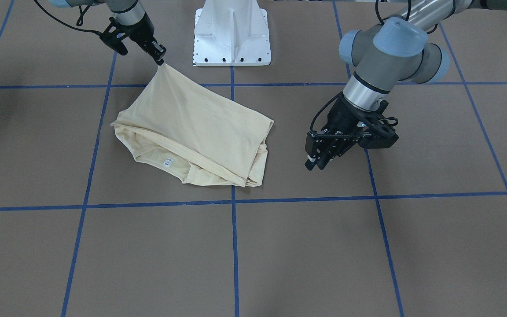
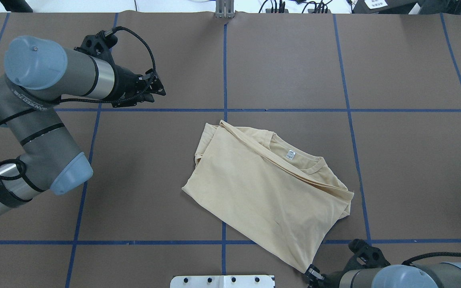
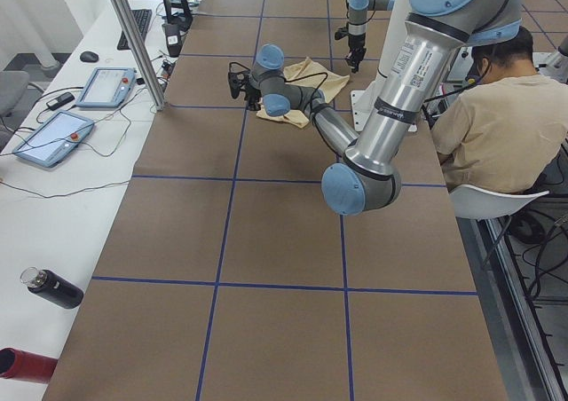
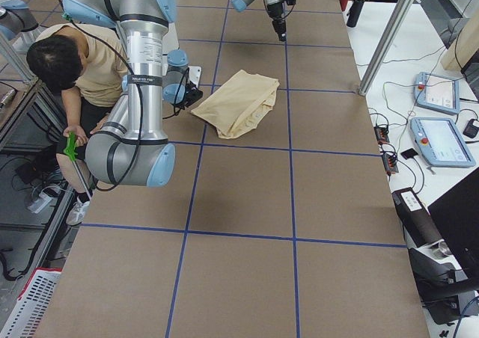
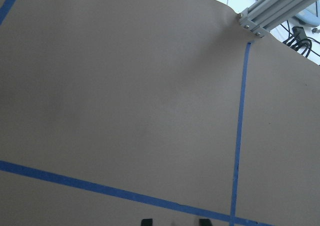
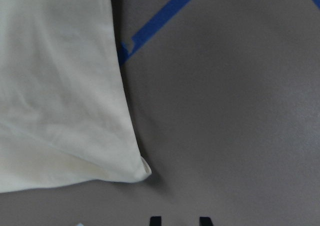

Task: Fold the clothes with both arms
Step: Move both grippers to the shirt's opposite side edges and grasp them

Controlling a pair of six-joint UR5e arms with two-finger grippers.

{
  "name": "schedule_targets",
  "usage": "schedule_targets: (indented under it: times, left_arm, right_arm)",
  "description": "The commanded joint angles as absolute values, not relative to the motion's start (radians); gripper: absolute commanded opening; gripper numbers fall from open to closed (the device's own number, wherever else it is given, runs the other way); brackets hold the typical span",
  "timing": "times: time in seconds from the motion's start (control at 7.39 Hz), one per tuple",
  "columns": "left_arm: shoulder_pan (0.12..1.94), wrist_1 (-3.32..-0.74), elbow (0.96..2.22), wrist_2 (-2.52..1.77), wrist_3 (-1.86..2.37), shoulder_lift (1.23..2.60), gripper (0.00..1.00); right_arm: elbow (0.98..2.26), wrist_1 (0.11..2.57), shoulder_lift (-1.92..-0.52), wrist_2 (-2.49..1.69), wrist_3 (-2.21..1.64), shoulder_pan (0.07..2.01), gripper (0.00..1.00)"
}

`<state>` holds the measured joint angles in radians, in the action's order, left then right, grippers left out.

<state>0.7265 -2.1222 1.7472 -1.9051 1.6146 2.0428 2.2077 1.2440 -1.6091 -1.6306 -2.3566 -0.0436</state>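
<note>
The cream T-shirt (image 1: 200, 127) lies folded on the brown table, neck label (image 1: 168, 162) up; its print is hidden. It also shows in the overhead view (image 2: 270, 188). My right gripper (image 1: 161, 58) sits at the shirt's corner nearest the robot base. In the right wrist view that corner (image 6: 140, 168) lies flat just ahead of the fingertips, not between them; the jaws stand slightly apart. My left gripper (image 1: 316, 164) hovers over bare table beside the shirt, open and empty. It also shows in the overhead view (image 2: 159, 86).
The white pedestal base (image 1: 231, 35) stands at the robot's edge of the table. Blue tape lines (image 1: 234, 246) grid the brown cover. A seated person (image 3: 484, 126) is beside the table. Control tablets (image 3: 106, 86) and an aluminium post (image 3: 133, 42) stand at the far side.
</note>
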Motion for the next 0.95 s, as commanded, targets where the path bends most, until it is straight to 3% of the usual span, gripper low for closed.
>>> schedule_targets:
  times: [0.0,0.54,0.81]
  left_arm:
    - [0.634,-2.118,1.767,-1.878,1.721,2.020,0.47]
    - [0.400,-1.984,1.767,-1.761,1.880,1.991,0.48]
    - [0.384,-1.982,1.763,-1.758,1.882,2.012,0.49]
  right_arm:
    - [2.249,1.249,-1.623,-1.612,-2.396,-0.024,1.00]
    - [2.200,1.255,-1.510,-1.790,-2.341,0.386,1.00]
    - [2.146,1.316,-1.442,-1.799,-2.309,0.407,1.00]
